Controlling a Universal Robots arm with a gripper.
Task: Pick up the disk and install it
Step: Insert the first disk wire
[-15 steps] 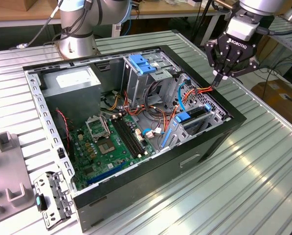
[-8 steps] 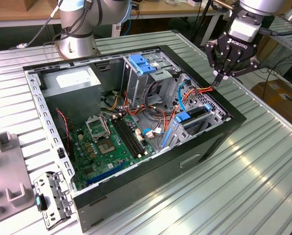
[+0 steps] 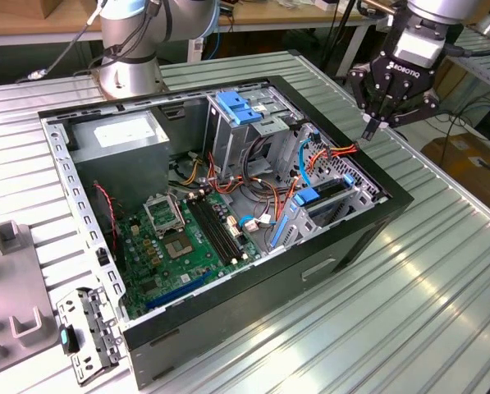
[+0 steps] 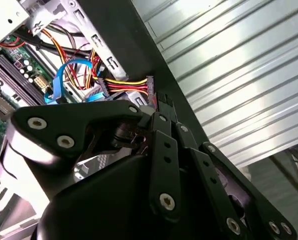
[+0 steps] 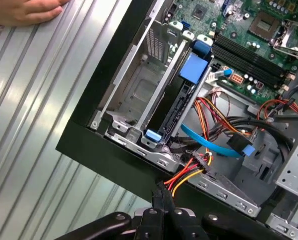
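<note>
An open computer case (image 3: 392, 201) lies on the ribbed metal table. In its drive cage on the exterior view's right, a dark flat slab with blue rails stands on edge; I take it for the disk (image 3: 331, 190) (image 5: 182, 102). Its label is hidden. Beside it one bay (image 5: 146, 85) is bare. My gripper (image 3: 371, 129) hangs shut and holding nothing, above the case's rim and apart from the disk. In both wrist views its black fingertips (image 4: 161, 102) (image 5: 158, 197) sit together over the rim, near a bundle of red, yellow and black wires (image 5: 196, 167).
Inside the case are a green motherboard (image 3: 187, 238), a grey box with a white sticker (image 3: 117, 135) and a blue latch on a metal cage (image 3: 238, 108). The arm's base (image 3: 130, 49) stands behind. A loose bracket (image 3: 84, 332) lies in front. A person's hand (image 5: 24, 10) rests on the table.
</note>
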